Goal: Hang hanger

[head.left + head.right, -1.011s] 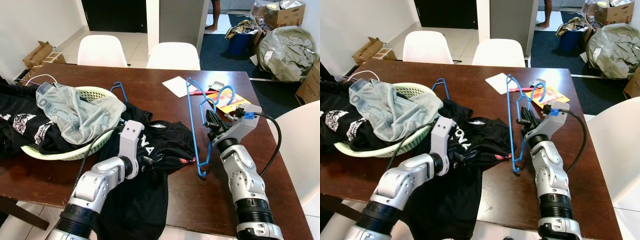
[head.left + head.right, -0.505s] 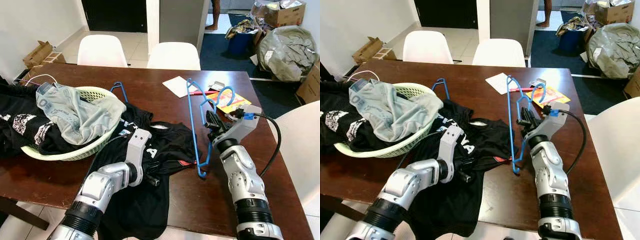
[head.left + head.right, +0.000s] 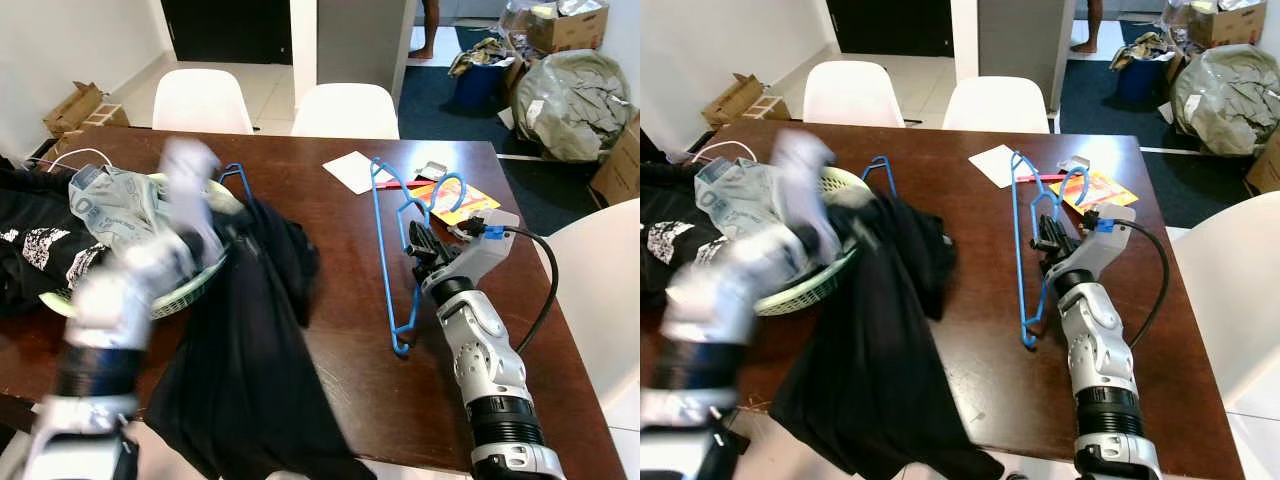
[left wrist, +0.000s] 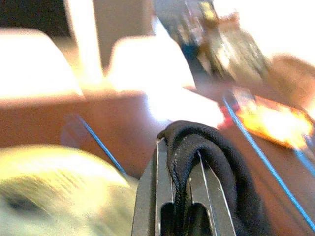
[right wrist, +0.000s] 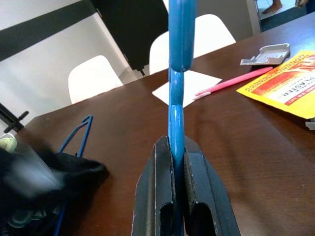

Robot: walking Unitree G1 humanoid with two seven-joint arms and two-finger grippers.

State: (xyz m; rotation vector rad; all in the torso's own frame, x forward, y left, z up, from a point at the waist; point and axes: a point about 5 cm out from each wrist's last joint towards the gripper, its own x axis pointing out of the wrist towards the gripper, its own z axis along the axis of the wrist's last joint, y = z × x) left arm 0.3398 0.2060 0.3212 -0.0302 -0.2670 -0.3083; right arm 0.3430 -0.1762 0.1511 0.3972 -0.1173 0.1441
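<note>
Right gripper pinching blue hanger, long axis near-to-far over table. Left gripper clamped on black shirt, lifted well left of hanger.

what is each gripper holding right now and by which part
Right gripper is shut on the blue hanger, near its hook. Left gripper clamps a bunched edge of the black shirt.
</note>
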